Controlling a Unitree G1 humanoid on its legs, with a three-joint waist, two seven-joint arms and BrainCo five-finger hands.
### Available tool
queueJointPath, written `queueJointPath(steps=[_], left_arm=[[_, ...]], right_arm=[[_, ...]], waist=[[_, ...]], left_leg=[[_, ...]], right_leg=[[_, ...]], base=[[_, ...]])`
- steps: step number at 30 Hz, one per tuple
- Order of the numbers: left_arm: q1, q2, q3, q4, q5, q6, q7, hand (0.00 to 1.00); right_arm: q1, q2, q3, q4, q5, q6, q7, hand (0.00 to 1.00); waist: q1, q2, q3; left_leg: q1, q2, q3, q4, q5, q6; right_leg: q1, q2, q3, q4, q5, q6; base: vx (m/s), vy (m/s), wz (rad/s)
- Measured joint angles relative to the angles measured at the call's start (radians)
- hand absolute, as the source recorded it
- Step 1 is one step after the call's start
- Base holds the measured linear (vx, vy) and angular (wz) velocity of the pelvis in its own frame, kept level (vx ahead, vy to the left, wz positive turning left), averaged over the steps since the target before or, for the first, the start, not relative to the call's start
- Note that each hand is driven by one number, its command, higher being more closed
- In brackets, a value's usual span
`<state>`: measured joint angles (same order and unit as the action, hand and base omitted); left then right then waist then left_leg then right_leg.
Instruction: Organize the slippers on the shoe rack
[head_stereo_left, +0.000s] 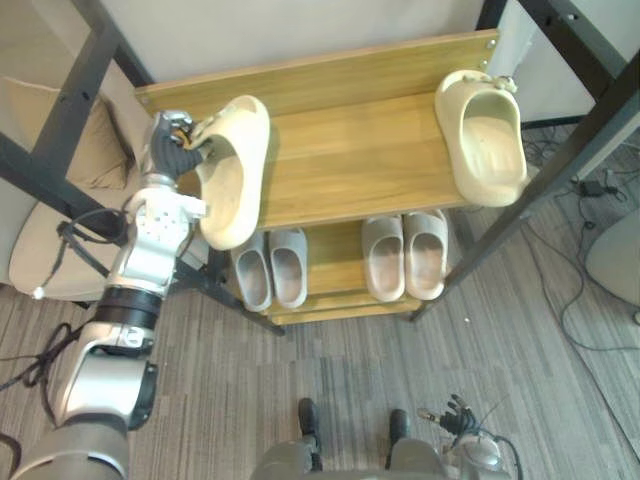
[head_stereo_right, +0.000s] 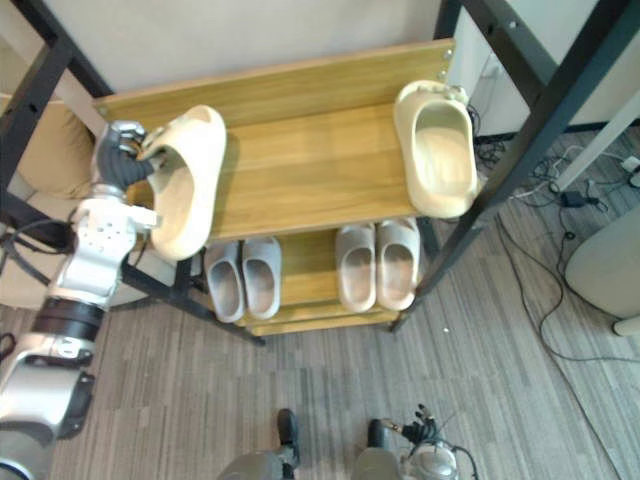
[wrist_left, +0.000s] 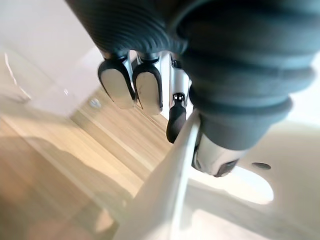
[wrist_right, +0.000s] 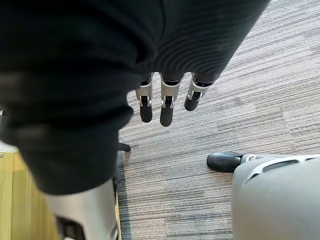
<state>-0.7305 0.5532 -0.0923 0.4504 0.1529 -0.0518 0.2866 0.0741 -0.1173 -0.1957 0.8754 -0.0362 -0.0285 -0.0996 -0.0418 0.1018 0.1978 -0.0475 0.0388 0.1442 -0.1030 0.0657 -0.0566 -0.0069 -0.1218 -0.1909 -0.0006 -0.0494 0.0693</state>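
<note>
My left hand is shut on the side rim of a cream slipper, holding it tilted on its edge over the left end of the wooden top shelf. In the left wrist view the slipper's rim runs between the thumb and the curled fingers. A matching cream slipper lies flat at the right end of the same shelf, its toe toward the back. My right hand hangs low over the carpet with straight fingers and holds nothing.
Two pairs of grey slippers lie side by side on the lower shelf. Black metal posts slant past both ends of the rack. A beige cushioned seat stands at the left, and cables lie on the carpet at the right.
</note>
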Motion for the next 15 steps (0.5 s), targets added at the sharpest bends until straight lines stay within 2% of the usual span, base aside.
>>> queueJointPath(steps=[10, 15], left_arm=[[0.0, -0.022, -0.004, -0.008, 0.001, 0.0, 0.022, 1.0], [-0.016, -0.022, -0.004, -0.004, 0.002, 0.004, 0.041, 1.0]], right_arm=[[-0.018, -0.009, 0.0, 0.008, 0.002, 0.0, -0.002, 0.0], [-0.021, -0.011, 0.0, 0.007, 0.005, -0.001, -0.016, 0.0]], waist=[[-0.018, 0.015, 0.018], [-0.021, 0.02, 0.021]], left_leg=[[0.013, 0.001, 0.016, 0.0, -0.001, 0.0], [0.012, 0.002, 0.053, 0.0, -0.003, -0.002]], right_leg=[[-0.001, 0.0, 0.016, -0.007, 0.01, 0.002], [-0.007, 0.002, 0.049, -0.041, 0.038, 0.004]], base=[[-0.02, 0.009, -0.05], [-0.01, 0.012, -0.21]])
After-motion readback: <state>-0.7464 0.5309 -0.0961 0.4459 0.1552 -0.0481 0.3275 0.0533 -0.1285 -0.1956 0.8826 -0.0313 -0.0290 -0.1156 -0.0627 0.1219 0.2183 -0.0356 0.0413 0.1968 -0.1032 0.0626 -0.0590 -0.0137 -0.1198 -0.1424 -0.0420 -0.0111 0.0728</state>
